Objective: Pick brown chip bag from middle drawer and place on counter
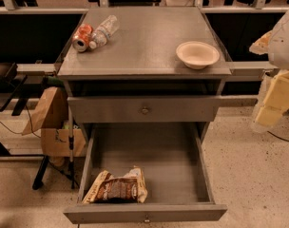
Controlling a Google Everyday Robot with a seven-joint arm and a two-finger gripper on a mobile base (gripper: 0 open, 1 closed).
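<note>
The brown chip bag point(116, 188) lies flat in the front left corner of the open middle drawer point(149, 212), dark brown in the middle with cream edges. The drawer is pulled far out and its grey floor is bare apart from the bag. The counter point(144, 42) is the grey top of the cabinet above it. My gripper point(272, 107) hangs at the right edge of the view, cream-coloured below a white arm link point(284, 37). It is to the right of the cabinet, well apart from the bag and higher than the drawer.
On the counter, an orange soda can point(81, 37) and a clear plastic bottle point(102, 31) lie at the back left, and a white bowl point(197, 54) stands at the front right. The top drawer point(144, 109) is closed. Cardboard boxes point(52, 122) and a stand sit left of the cabinet.
</note>
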